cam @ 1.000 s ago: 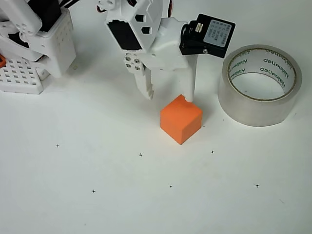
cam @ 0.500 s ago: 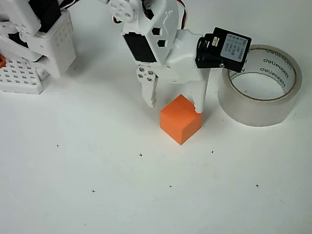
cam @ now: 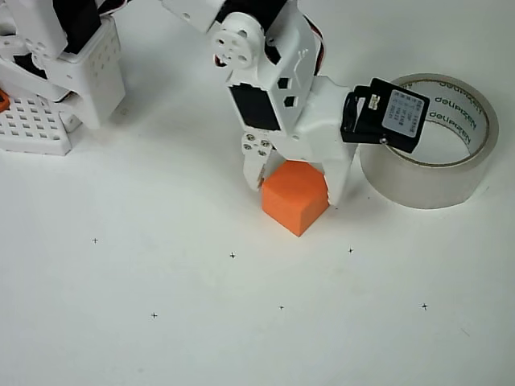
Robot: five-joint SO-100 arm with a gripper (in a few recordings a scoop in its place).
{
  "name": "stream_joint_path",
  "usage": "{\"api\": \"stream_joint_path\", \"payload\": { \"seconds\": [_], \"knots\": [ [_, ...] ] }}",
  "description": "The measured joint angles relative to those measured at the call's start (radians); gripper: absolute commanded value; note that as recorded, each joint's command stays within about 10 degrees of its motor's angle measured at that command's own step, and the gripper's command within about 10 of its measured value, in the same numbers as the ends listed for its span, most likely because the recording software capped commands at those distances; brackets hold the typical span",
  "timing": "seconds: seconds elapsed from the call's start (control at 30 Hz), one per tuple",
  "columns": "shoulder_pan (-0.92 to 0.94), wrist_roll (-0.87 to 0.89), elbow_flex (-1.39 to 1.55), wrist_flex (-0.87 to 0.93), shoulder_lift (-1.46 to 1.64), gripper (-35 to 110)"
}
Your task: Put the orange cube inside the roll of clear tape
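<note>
Now the jaws straddle the orange cube [cam: 294, 201] on the white table [cam: 161, 322].

Seen from the overhead view, the white gripper [cam: 296, 186] reaches down over the cube with one finger at its left upper edge and the other at its right side, spread about as wide as the cube; whether they press it yet, I cannot tell. The cube sits flat on the table, turned corner-forward, its near corner pointing toward the bottom of the picture. Just to the right, close to but apart from the cube, lies the roll of clear tape [cam: 426, 189], flat with its hole facing up, partly covered by the black motor [cam: 385, 116] on the gripper's side. Small black cross marks [cam: 232, 256] dot the table below the cube.
</note>
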Motion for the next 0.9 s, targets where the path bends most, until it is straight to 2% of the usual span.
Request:
{"api": "stream_joint_path", "payload": {
  "seconds": [0.23,0.4,0.67,0.9],
  "knots": [
    [-0.002,0.000,-0.018,0.000,-0.029,32],
    [-0.002,0.000,-0.018,0.000,-0.031,32],
    [-0.002,0.002,-0.018,0.000,-0.031,18],
    [-0.014,0.000,-0.041,0.000,-0.031,18]
  ]
}}
